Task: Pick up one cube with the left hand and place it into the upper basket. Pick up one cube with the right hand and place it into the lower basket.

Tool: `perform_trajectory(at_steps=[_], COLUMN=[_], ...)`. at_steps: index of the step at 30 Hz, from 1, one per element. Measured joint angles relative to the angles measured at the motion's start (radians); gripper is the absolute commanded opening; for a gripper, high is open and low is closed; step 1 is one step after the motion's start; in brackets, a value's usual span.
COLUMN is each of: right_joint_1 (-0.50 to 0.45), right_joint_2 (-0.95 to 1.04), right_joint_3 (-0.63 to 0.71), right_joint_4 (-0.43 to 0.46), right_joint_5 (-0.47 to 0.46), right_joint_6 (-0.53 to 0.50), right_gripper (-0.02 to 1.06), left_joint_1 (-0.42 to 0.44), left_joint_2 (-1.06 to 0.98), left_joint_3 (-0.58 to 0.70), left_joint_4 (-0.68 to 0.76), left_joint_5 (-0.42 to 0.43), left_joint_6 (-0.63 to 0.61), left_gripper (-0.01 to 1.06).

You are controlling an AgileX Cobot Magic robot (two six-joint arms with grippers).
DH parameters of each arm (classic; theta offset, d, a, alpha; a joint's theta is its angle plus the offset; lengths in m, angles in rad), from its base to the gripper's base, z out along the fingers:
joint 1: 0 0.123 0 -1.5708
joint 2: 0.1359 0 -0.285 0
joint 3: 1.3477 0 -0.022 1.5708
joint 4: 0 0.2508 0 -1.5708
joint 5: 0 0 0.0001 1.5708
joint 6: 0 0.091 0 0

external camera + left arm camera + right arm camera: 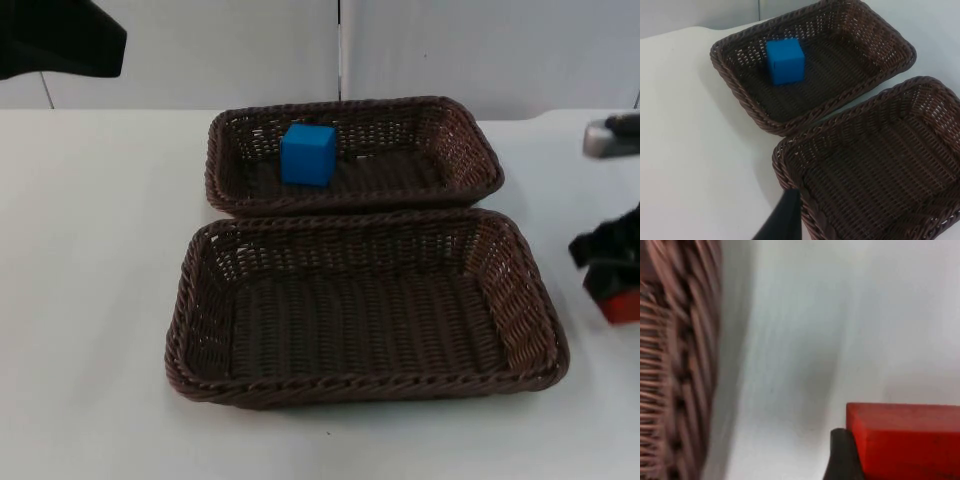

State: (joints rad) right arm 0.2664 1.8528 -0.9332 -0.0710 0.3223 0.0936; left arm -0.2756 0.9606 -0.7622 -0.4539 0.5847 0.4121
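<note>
A blue cube rests inside the upper wicker basket, toward its left side; the left wrist view also has this blue cube in that basket. The lower basket holds nothing. My left arm waits high at the far left, and its gripper hangs well above the baskets. My right gripper is just right of the lower basket, shut on a red cube. A black finger presses the red cube's side.
The two brown baskets sit rim to rim in the middle of the white table. The lower basket's weave is close beside the right gripper. A grey partition wall closes off the far side.
</note>
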Motion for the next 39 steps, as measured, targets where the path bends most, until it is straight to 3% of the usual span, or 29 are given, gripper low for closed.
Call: perform_trajectory(at_steps=[9,18,34,39], right_joint_1=[0.000,0.000,0.000,0.044], right_joint_2=[-0.268,-0.458,-0.481,-0.481], right_joint_3=[0.000,0.000,0.000,0.000], right_joint_4=[0.000,0.000,-0.002,-0.002], right_joint_5=[0.125,0.160,0.177,0.178], right_joint_6=[0.000,0.000,0.000,-0.007], right_gripper=[0.00,0.00,0.00,0.00], left_joint_1=[0.000,0.000,0.000,0.000], left_joint_2=[0.000,0.000,0.000,0.000], left_joint_3=[0.000,0.000,0.000,0.000], left_joint_4=[0.000,0.000,0.002,0.002], left_joint_5=[0.000,0.000,0.000,0.000], left_joint_6=[0.000,0.000,0.000,0.000], left_gripper=[0.93,0.93,0.93,0.93])
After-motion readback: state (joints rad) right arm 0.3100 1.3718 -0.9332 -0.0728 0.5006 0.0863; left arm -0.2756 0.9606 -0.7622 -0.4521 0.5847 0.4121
